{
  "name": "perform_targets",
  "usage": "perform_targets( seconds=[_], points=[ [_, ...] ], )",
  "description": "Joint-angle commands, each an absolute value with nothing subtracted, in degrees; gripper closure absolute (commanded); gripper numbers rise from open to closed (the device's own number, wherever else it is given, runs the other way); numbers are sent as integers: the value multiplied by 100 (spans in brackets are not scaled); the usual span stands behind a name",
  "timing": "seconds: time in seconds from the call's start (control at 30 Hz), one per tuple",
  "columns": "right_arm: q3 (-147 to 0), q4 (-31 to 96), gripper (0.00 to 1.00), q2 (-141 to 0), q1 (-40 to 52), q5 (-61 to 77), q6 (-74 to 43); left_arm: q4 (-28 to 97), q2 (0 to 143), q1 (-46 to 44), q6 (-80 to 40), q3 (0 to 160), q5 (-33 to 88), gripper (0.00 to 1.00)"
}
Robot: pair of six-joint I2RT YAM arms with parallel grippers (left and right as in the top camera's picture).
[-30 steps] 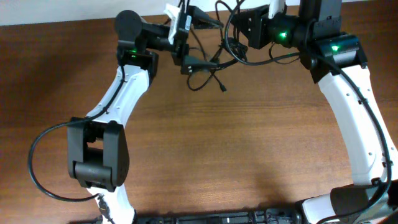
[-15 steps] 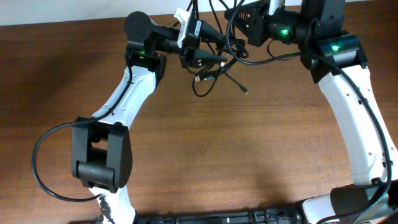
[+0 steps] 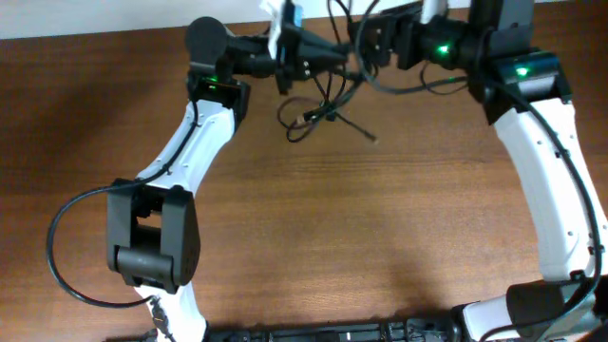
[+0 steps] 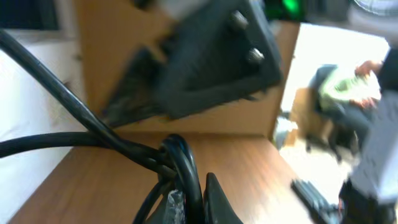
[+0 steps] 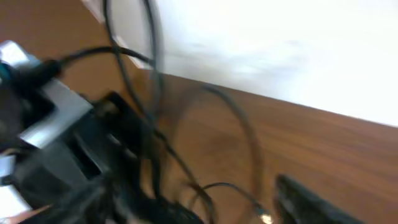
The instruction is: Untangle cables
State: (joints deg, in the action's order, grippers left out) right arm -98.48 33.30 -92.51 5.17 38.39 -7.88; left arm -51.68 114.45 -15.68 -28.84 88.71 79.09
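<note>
One tangled bunch of cables (image 3: 321, 106) hangs over the far middle of the table (image 3: 361, 228), its cords too knotted to count. Its long axis runs near to far, and one plug end (image 3: 372, 139) points near-right. Beyond it two grippers face each other. The left gripper (image 3: 334, 57) pinches the bunch. The right gripper (image 3: 359, 46) grips nothing.

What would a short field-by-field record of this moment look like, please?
surface: wooden table
cables: thin black cables, bunched between the two grippers near the table's far edge, with loose loops spreading toward the near side
loose end: one plug end trails to the right of the loops
left gripper: shut on the cables, with the bundle at its fingertips in the wrist view
right gripper: at the cables; open and still opening
</note>
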Motion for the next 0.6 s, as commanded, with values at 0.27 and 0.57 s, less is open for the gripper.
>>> perform_targets(
  seconds=[0.27, 0.57],
  points=[
    [-9896, 4270, 9, -9122, 196, 4357, 1562, -5669, 11367, -1282, -4954, 8914, 6748, 100],
    [-9896, 4104, 20, -9133, 405, 5400, 2379, -6746, 11367, -1420, -5791, 8914, 6949, 100]
  ],
)
